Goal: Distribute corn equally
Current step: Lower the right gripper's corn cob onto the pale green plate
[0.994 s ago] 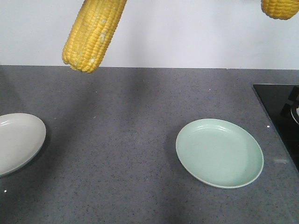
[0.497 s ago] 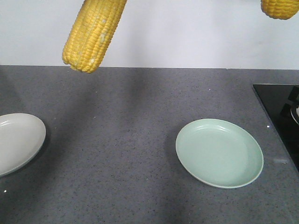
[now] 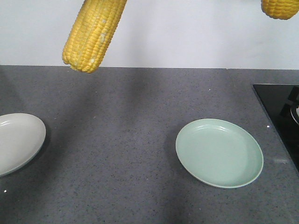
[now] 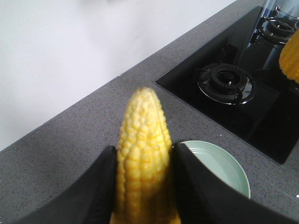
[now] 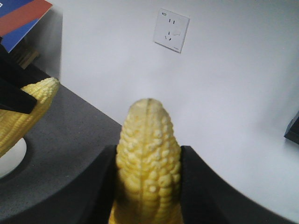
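Note:
Two cobs of corn hang above the grey counter. In the front view one corn (image 3: 93, 32) hangs at the top left and the blunt end of the other corn (image 3: 279, 8) shows at the top right; no gripper shows there. My left gripper (image 4: 144, 154) is shut on its corn (image 4: 142, 135), black fingers (image 4: 100, 182) pressed to both sides, pointed tip away from me. My right gripper (image 5: 148, 156) is shut the same way on its corn (image 5: 148, 140). A pale green plate (image 3: 219, 151) lies right of centre and a white plate (image 3: 18, 140) at the left edge, both bare.
A black gas hob (image 3: 280, 109) fills the counter's right side, with burners (image 4: 225, 83) in the left wrist view. A white wall backs the counter, with a socket (image 5: 171, 30) on it. The left arm's cob (image 5: 28, 109) shows at the left of the right wrist view.

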Robot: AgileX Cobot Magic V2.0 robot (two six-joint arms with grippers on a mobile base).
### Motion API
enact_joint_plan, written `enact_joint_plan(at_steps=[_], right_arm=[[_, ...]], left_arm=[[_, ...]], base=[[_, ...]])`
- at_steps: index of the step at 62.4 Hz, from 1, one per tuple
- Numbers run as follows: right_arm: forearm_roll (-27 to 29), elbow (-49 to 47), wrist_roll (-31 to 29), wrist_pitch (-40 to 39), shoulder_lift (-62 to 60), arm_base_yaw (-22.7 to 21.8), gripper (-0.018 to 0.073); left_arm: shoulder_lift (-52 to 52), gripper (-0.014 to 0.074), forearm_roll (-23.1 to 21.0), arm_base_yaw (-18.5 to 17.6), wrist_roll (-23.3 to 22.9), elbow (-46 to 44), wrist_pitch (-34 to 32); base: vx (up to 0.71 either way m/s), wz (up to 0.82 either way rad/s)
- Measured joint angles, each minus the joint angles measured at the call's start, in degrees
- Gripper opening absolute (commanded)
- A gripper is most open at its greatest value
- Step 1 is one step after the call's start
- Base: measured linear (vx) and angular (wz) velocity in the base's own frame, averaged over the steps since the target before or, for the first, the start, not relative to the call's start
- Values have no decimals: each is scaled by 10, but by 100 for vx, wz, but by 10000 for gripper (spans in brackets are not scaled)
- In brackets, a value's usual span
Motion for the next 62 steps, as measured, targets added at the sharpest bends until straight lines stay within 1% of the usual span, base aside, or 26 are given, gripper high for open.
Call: enact_joint_plan(at_steps=[62], right_arm=[[0, 0, 0, 0, 0, 0, -4]], left_arm=[[0, -7, 0, 0, 0, 0, 0]], base=[[0, 0]])
